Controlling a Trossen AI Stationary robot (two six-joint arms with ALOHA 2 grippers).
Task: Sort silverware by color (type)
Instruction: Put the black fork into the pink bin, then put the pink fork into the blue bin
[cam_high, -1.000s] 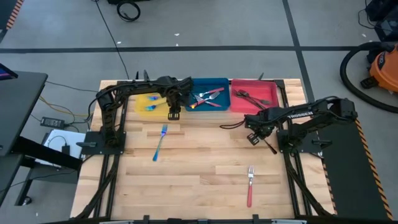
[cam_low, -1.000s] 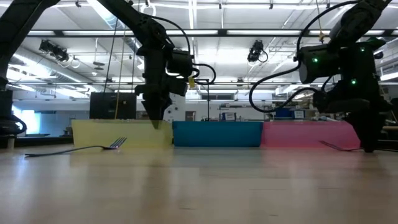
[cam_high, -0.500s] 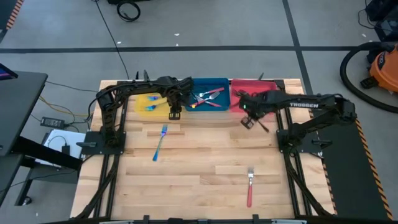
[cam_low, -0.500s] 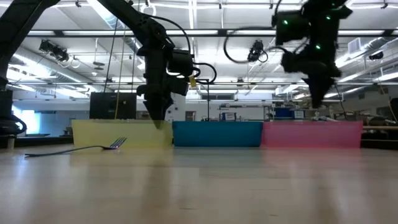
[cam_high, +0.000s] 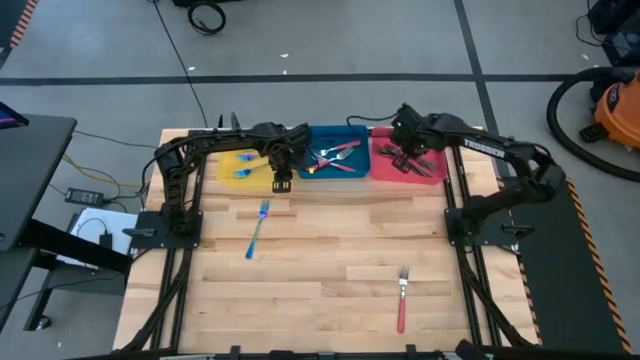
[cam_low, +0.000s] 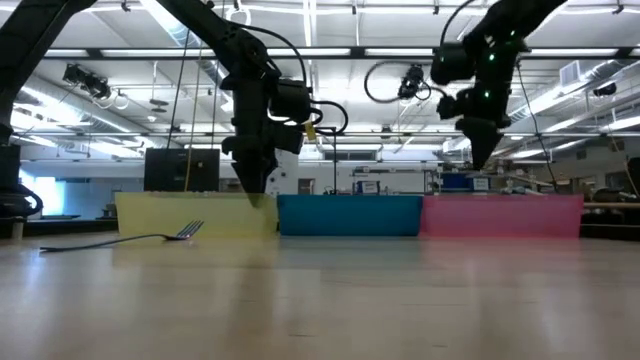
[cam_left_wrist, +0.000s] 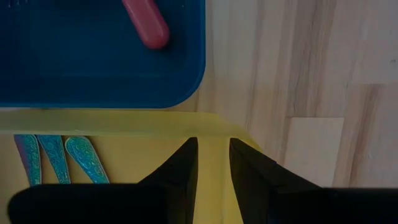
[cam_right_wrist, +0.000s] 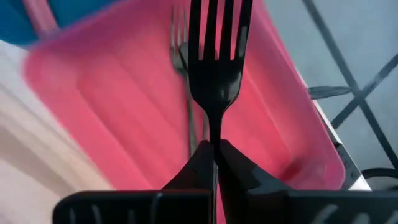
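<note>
Black fork (cam_right_wrist: 216, 74) is pinched in the right gripper (cam_right_wrist: 214, 149) above the red tray (cam_right_wrist: 112, 118); release into it seems due next. Beside the blue tray, over the yellow tray (cam_left_wrist: 124, 121), the left gripper (cam_left_wrist: 210, 163) is held narrowly parted, empty.

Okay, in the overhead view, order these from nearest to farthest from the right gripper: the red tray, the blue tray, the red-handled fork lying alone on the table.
Measured from the right gripper, which is shut on a dark fork:
1. Red tray: directly beneath the gripper, at the table's far right.
2. Blue tray: next tray over, in the middle of the row.
3. Red-handled fork: alone on the near part of the table, farthest.
</note>
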